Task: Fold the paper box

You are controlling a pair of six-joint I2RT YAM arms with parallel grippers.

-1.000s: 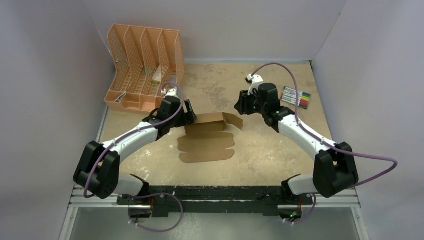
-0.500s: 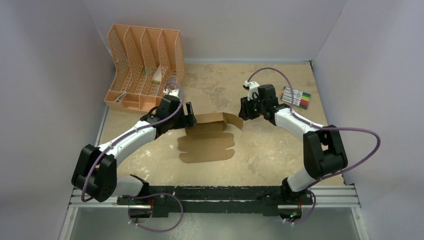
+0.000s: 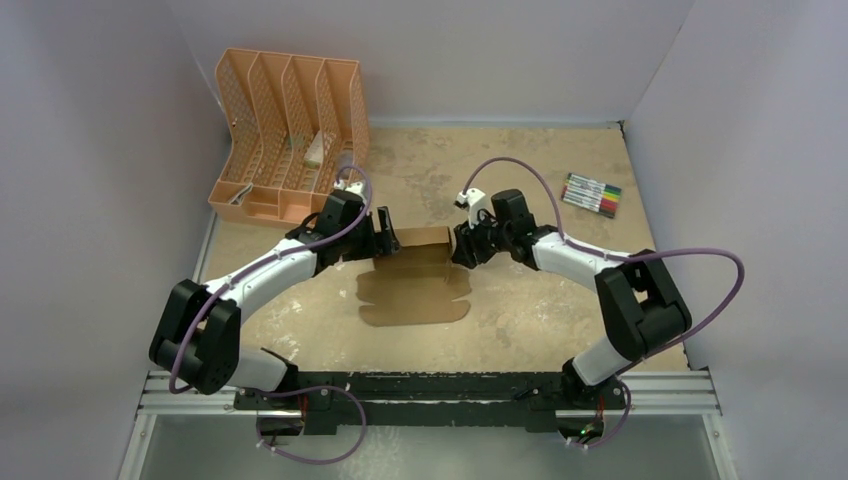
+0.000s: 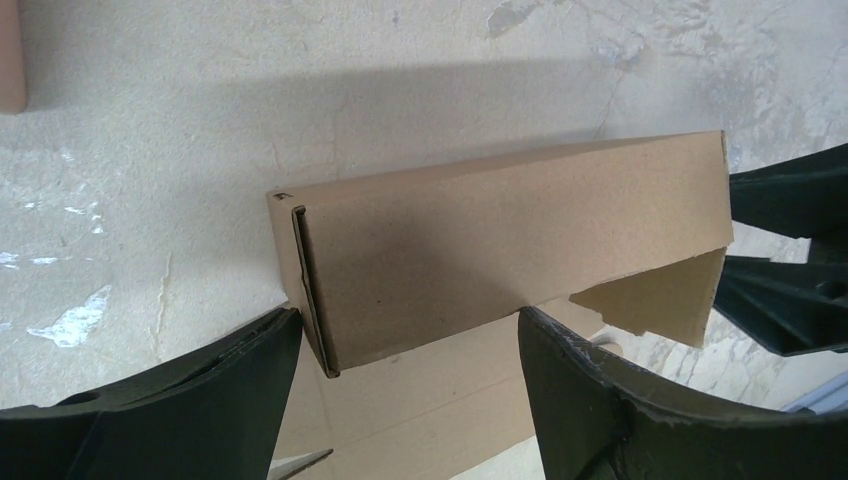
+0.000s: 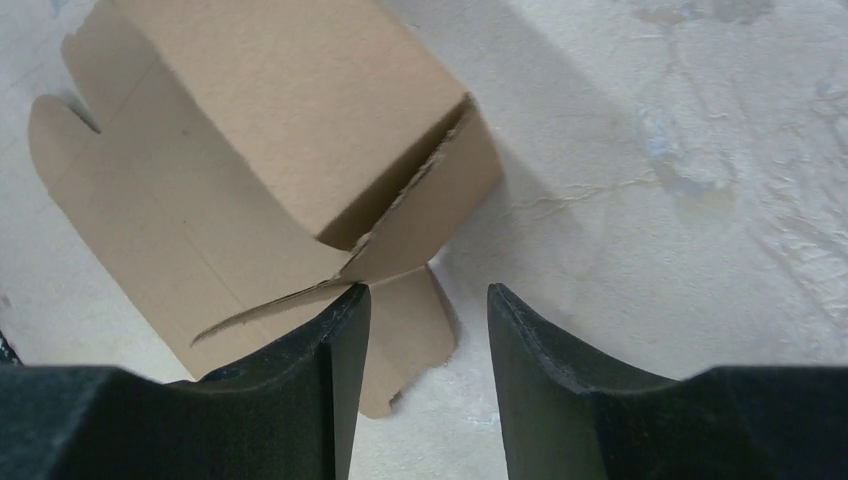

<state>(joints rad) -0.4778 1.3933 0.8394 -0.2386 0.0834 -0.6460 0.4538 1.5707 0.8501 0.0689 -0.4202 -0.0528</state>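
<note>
The paper box (image 3: 415, 280) lies at the middle of the surface (image 3: 520, 160), partly formed; its 12 o'clock half is raised into a low rectangular sleeve, while its 6 o'clock half lies flat, its scalloped flaps spread out on the board.

The left gripper (image 3: 388, 232) sits at the 9 o'clock end of the raised sleeve; in its wrist view its fingers (image 4: 180, 410) stand wide apart and straddle that end's lower corner, with no clamp on the card that I can make out. The right gripper (image 3: 462, 248) is at the 3 o'clock end; its fingers (image 5: 330, 400) are parted about halfway with nothing between them, and one fingertip is just beside, perhaps touching, the loose end flap (image 5: 420, 210) that hangs off the sleeve.

The step in hand looks like closing the sleeve's ends, with the left side bracing the body and the right side working the flap; the box is perhaps midway to done, since the flat half is not yet folded up.

The next move calls for the right fingers to push the end flap in toward 9 o'clock, square to the opening, while the left fingers keep the sleeve from sliding or collapsing; thin card creases easily, so the push wants to be gentle and straight.
</note>
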